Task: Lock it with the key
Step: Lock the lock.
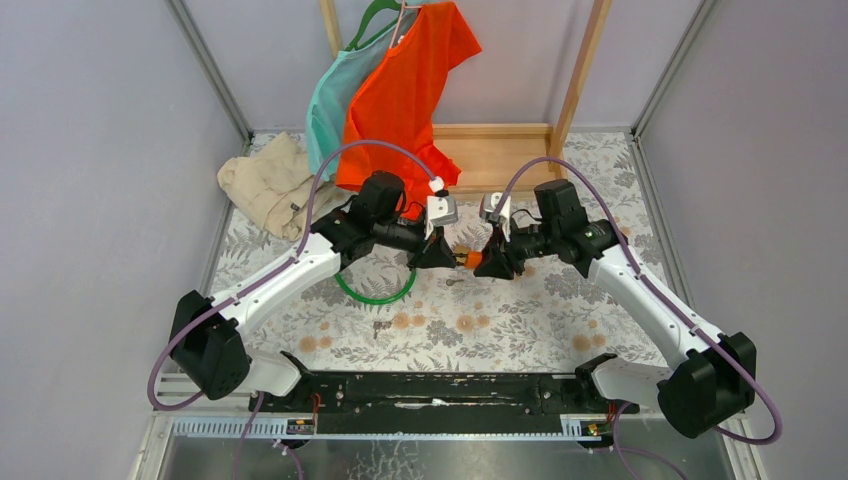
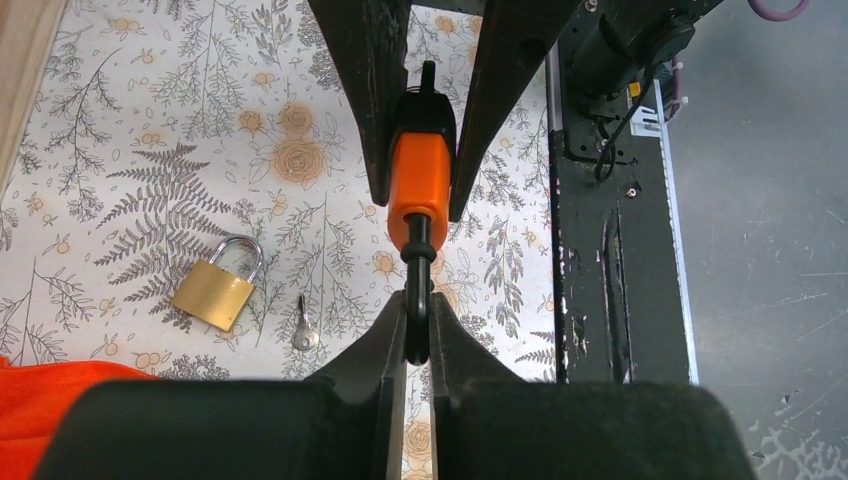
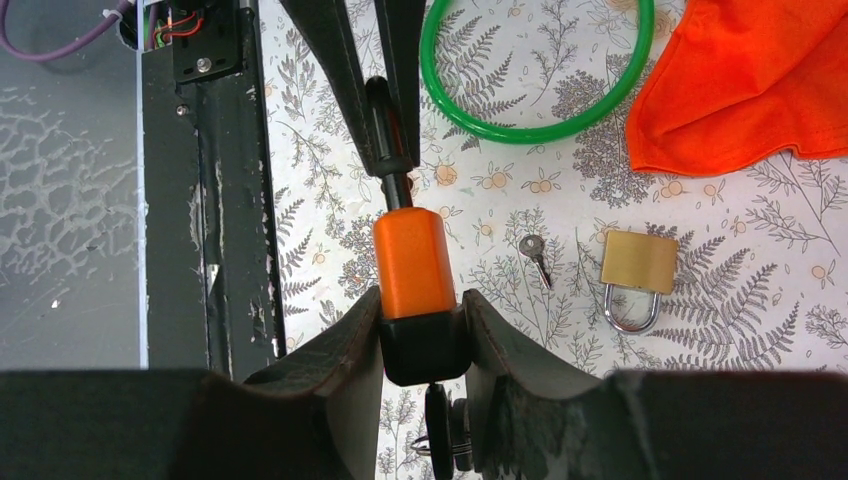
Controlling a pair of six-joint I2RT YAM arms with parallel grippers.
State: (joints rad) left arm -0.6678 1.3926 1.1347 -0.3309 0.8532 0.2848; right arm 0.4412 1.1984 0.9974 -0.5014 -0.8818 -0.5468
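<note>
An orange and black thing is held in the air between both grippers, above the middle of the table. My left gripper (image 2: 418, 310) is shut on the thin black loop at one end of the thing (image 2: 420, 175). My right gripper (image 3: 422, 315) is partly open around the black block at the other end of the thing (image 3: 412, 262). A black piece on a small ring (image 3: 440, 430) hangs behind that block. The brass padlock (image 2: 215, 290) lies flat on the floral tabletop, apart from both grippers, and also shows in the right wrist view (image 3: 638, 262).
A tiny bare metal key (image 2: 303, 335) lies beside the padlock. A green ring (image 1: 375, 293) rests on the table under the left arm. An orange shirt (image 1: 400, 90) and a teal one hang at the back, with beige cloth (image 1: 270, 180) at the back left. The black base rail (image 1: 440, 390) runs along the near edge.
</note>
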